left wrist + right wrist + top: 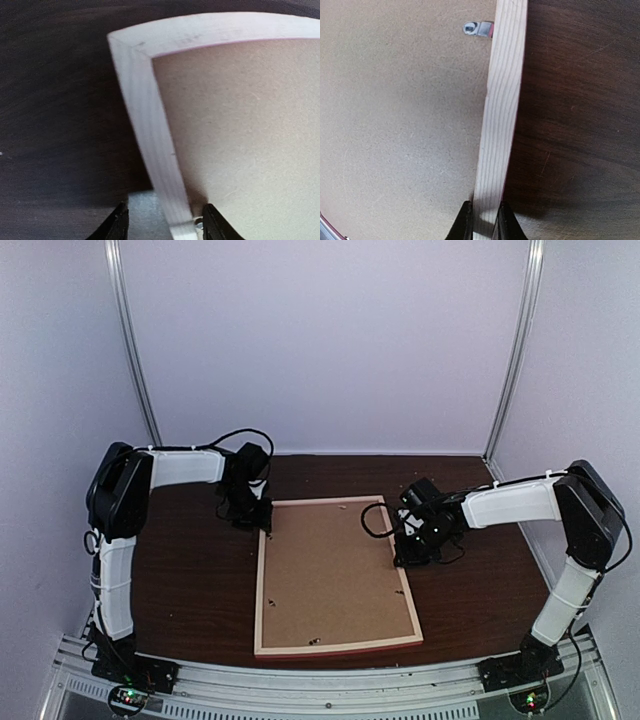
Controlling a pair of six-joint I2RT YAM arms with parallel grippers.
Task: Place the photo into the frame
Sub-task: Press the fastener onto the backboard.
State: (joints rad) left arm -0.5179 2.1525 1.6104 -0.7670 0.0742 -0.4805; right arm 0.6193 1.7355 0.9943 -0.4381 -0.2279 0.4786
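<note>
Dark wooden table (190, 570), white walls (330, 340), frame (261, 585) face-down, left jaws parted, right jaws pinching its rim.

I see a dark brown wooden table (190, 580) filling the middle of my overhead view, its grain plain in the right wrist view. Pale, faintly lilac walls close it in: the back wall (320, 340) at 12 o'clock, the left panel (50, 380) at 9, the right panel (590, 360) at 3. Slim metal uprights (135, 350) stand at 11 and 1. A ribbed aluminium rail (330, 685) runs along 6 o'clock. The light is soft and even, probably from overhead.
</note>
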